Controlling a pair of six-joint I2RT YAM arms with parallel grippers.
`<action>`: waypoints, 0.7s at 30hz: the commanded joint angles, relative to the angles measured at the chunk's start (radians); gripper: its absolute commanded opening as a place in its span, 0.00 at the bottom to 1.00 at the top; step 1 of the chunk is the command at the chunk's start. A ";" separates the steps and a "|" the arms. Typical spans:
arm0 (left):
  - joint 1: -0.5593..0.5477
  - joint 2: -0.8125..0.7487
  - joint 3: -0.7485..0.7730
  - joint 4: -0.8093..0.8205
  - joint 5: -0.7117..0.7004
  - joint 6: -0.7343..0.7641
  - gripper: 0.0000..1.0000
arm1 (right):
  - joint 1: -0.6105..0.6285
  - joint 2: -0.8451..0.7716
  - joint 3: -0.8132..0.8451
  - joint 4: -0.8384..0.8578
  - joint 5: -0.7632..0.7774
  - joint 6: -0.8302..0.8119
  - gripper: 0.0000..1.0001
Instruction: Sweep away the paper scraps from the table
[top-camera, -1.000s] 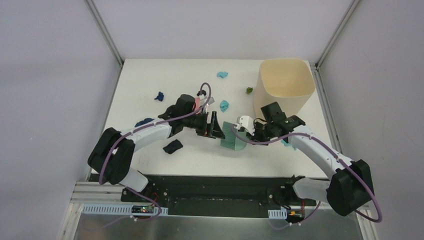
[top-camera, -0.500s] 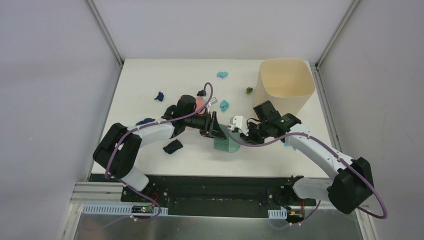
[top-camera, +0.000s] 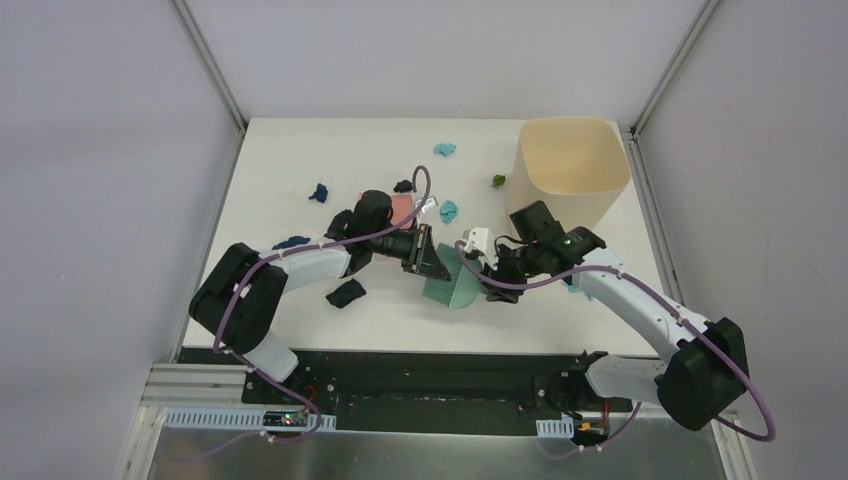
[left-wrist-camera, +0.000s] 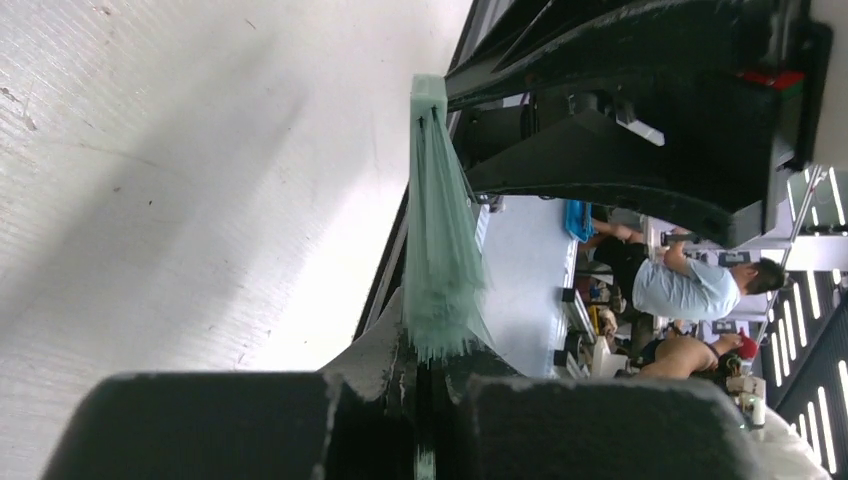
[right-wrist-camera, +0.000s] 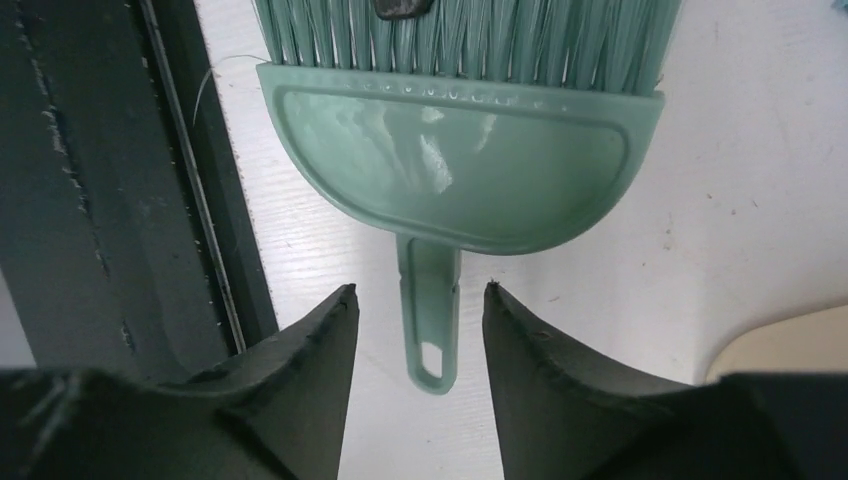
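Observation:
The teal hand brush is held up off the white table between my two grippers. My left gripper is shut on the tips of its bristles. My right gripper is open, and the brush handle lies between its fingers without touching them. Paper scraps are scattered around: light teal ones, an olive one, dark blue ones and a dark wad near the left arm.
The beige bin stands at the back right, just behind my right arm. A pink dustpan lies partly hidden behind my left wrist, with a black scrap beside it. Another teal scrap peeks from under the right forearm.
My right gripper has opened and let go of the brush handle. My left gripper has closed on the bristle tips. The brush has shifted a little to the left.

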 joint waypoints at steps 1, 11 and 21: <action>-0.003 -0.076 0.011 -0.042 0.031 0.143 0.00 | -0.047 -0.063 0.020 -0.043 -0.195 0.001 0.53; -0.075 -0.267 0.061 -0.345 0.041 0.517 0.00 | -0.107 -0.061 0.091 -0.205 -0.397 0.002 0.56; -0.072 -0.322 0.045 -0.271 0.030 0.476 0.00 | -0.150 -0.056 0.122 -0.385 -0.445 -0.079 0.41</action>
